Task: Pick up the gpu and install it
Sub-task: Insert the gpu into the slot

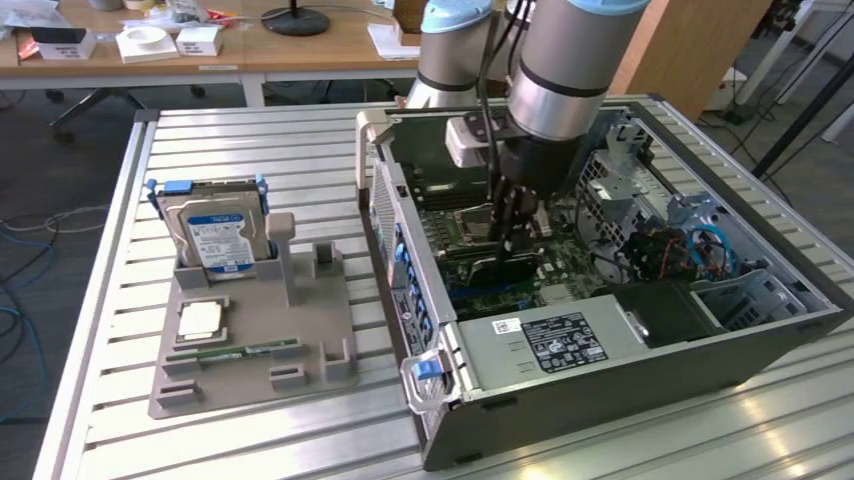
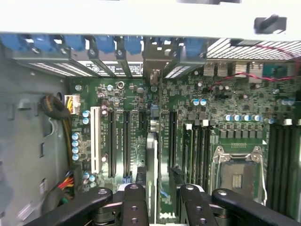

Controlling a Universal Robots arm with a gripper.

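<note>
The gpu (image 2: 151, 155) shows edge-on as a thin grey strip between my fingers, its metal end bracket reaching toward the blue slot clips at the case's rear wall. My gripper (image 2: 160, 200) is part open around the gpu, which stands upright on the green motherboard (image 2: 136, 101), in line with the long black expansion slots (image 2: 126, 141). In the exterior view the gripper (image 1: 514, 235) reaches down into the open computer case (image 1: 641, 380), with the dark card (image 1: 497, 268) below it near the board.
A CPU socket (image 2: 237, 172) and memory slots lie beside the card. Cables and a power supply (image 1: 567, 340) crowd the case. On the exterior view's left, a grey holder (image 1: 247, 340) carries a hard drive (image 1: 214, 235), a processor chip (image 1: 200, 320) and a memory stick (image 1: 247, 351).
</note>
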